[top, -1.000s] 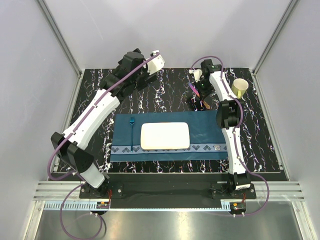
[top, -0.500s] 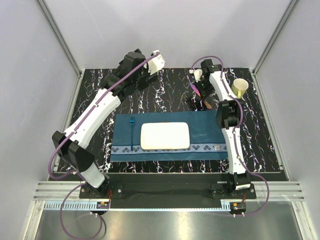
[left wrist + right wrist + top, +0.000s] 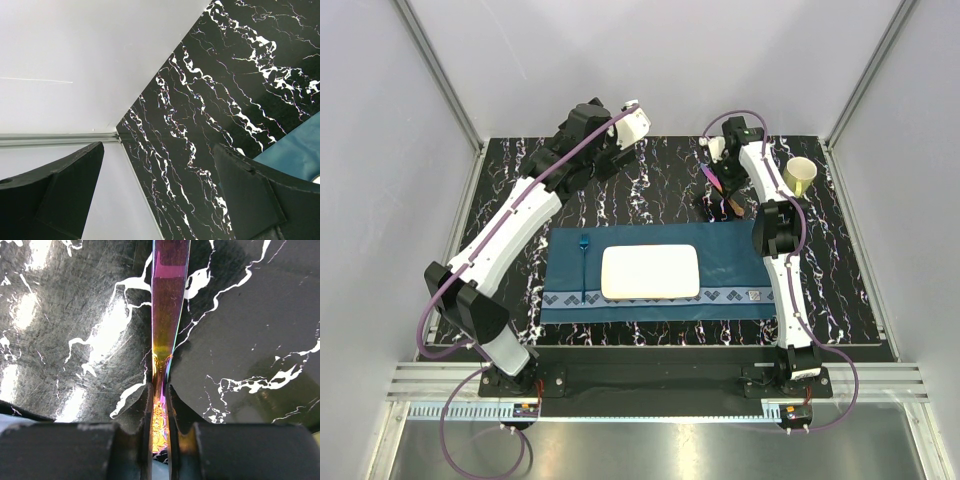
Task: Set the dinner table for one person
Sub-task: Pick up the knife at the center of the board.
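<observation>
The dinner table point(image 3: 650, 190) is black with white veins. On it lies a teal placemat point(image 3: 725, 262) carrying a white rectangular plate point(image 3: 650, 271) and a blue fork point(image 3: 584, 262) to the plate's left. My right gripper point(image 3: 722, 187) hangs over the back right of the table, behind the placemat. It is shut on an iridescent purple-gold utensil point(image 3: 169, 300), whose ornate handle sits between the jaws point(image 3: 160, 390). My left gripper point(image 3: 605, 160) is open and empty over the back of the table. Its wrist view shows bare tabletop point(image 3: 225, 75) and part of the white wall between the fingers point(image 3: 159, 147).
A pale yellow cup point(image 3: 800, 176) stands at the back right, close to my right arm. White walls enclose the table on three sides, and its back left corner point(image 3: 118, 133) shows in the left wrist view. A corner of the placemat point(image 3: 295, 150) shows there too.
My right gripper has shifted very slightly with the utensil still in it. The left arm has barely moved and stays open.
</observation>
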